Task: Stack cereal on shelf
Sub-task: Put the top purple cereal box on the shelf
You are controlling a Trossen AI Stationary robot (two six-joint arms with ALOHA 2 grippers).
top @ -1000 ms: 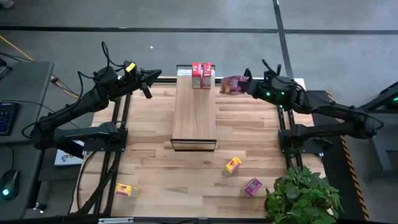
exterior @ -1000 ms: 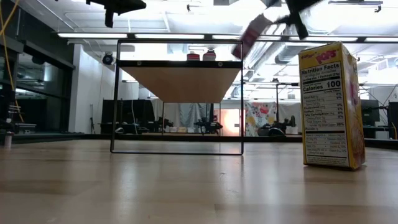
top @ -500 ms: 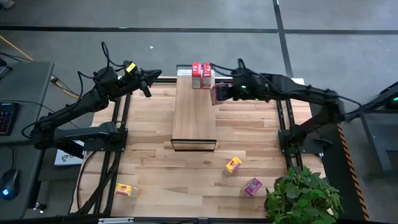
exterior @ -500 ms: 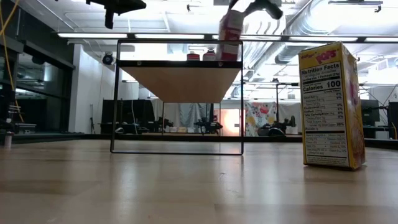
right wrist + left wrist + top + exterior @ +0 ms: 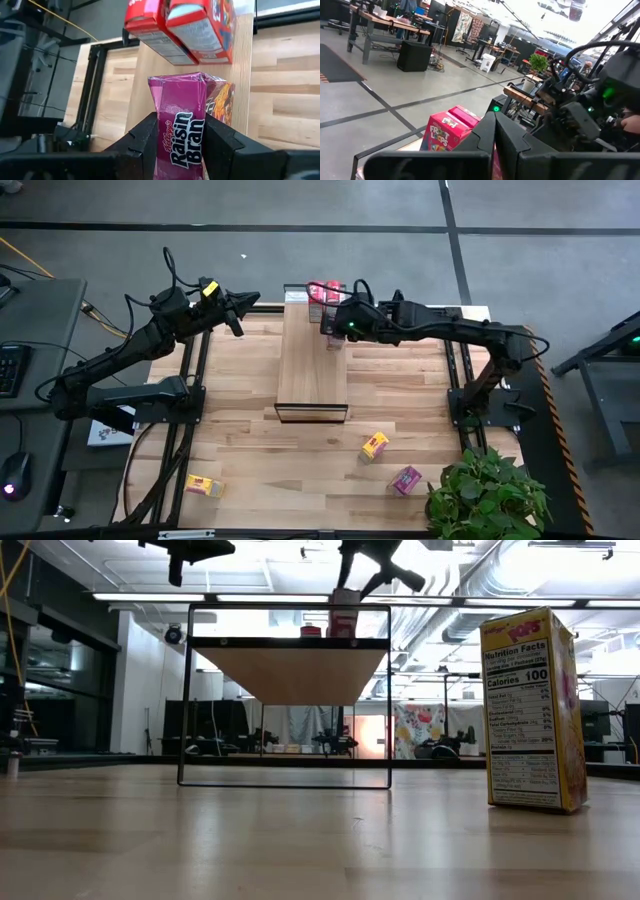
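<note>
My right gripper [image 5: 330,328] reaches over the far end of the shelf [image 5: 312,370] and is shut on a magenta Raisin Bran cereal box [image 5: 181,115], which also shows upright in the low view as the magenta box [image 5: 345,612]. Just beyond it, two red cereal boxes [image 5: 150,22] [image 5: 202,25] stand side by side on the shelf's far end. My left gripper [image 5: 243,304] waits shut in the air off the shelf's far-left corner; its wrist view shows a red box [image 5: 445,135] past the fingers. My right gripper pinches the magenta box near its upper end [image 5: 180,92], one finger [image 5: 147,132] on each broad side. The fingers slant down from above and the table's right. The box stands upright with its lower end at the shelf top; whether it touches the shelf I cannot tell.
On the plank table near the shelf's front lie a yellow box [image 5: 374,445], a magenta box [image 5: 406,479] and another yellow box [image 5: 203,485]. A potted plant [image 5: 488,495] stands at the near-right corner. In the low view a yellow box [image 5: 530,710] stands close up.
My right gripper has swung toward the table's left, from beyond the shelf's right side to over its far end, and has come down. The magenta box has travelled with it, turning from tilted to upright beside the red boxes.
</note>
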